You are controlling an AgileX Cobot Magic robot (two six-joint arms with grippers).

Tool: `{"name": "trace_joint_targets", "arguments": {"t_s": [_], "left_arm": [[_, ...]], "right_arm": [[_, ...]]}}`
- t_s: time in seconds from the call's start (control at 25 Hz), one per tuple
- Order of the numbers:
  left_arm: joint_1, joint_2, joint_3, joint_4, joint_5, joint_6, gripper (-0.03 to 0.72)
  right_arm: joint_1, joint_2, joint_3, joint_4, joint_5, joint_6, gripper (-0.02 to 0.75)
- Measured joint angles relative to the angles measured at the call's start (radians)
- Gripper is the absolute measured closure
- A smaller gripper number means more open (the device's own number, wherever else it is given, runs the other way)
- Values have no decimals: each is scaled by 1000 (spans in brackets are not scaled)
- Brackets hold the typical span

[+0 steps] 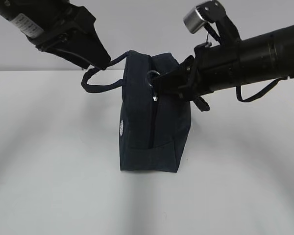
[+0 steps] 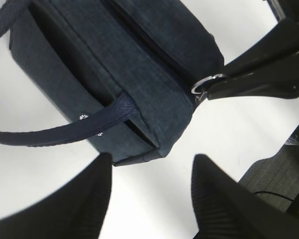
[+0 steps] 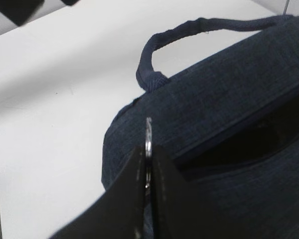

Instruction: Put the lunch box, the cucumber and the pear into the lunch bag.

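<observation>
From the exterior view, your right gripper [image 1: 157,81] is pinched shut on the ring pull [image 1: 152,75] atop the upright lunch bag [image 1: 152,132], the zipper running down from it. In the left wrist view, your left gripper [image 2: 152,191] hangs half open and empty beside the bag's end. The right wrist view confirms the ring between closed jaws.

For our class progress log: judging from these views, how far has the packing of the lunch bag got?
Done: all three items look to be packed; no lunch box, cucumber or pear appears in any view. In hand: the right tool is shut on the metal ring pull of the dark navy fabric lunch bag, whose top still gapes partly open; the left tool hangs open beside a loop handle. Left: zipping the bag shut.
</observation>
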State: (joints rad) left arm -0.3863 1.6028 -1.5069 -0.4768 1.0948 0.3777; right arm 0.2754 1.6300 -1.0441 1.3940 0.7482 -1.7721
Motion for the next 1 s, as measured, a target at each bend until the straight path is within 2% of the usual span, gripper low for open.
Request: {"name": "trace_joint_targets", "arguments": {"t_s": [0.2, 0.36, 0.48, 0.64, 1.0], "left_arm": [[0, -1, 46, -37, -1, -11, 317], [0, -1, 135, -141, -45, -30, 317], [0, -1, 178, -205, -104, -101, 317], [0, 11, 188, -247, -165, -179, 317], [0, 101, 191, -337, -214, -188, 317]], "right_arm": [[0, 0, -35, 4, -33, 2, 754], [0, 7, -40, 65, -72, 4, 754], [0, 24, -40, 90, -74, 4, 754], [0, 26, -40, 100, -74, 4, 754], [0, 26, -40, 104, -72, 4, 754]]}}
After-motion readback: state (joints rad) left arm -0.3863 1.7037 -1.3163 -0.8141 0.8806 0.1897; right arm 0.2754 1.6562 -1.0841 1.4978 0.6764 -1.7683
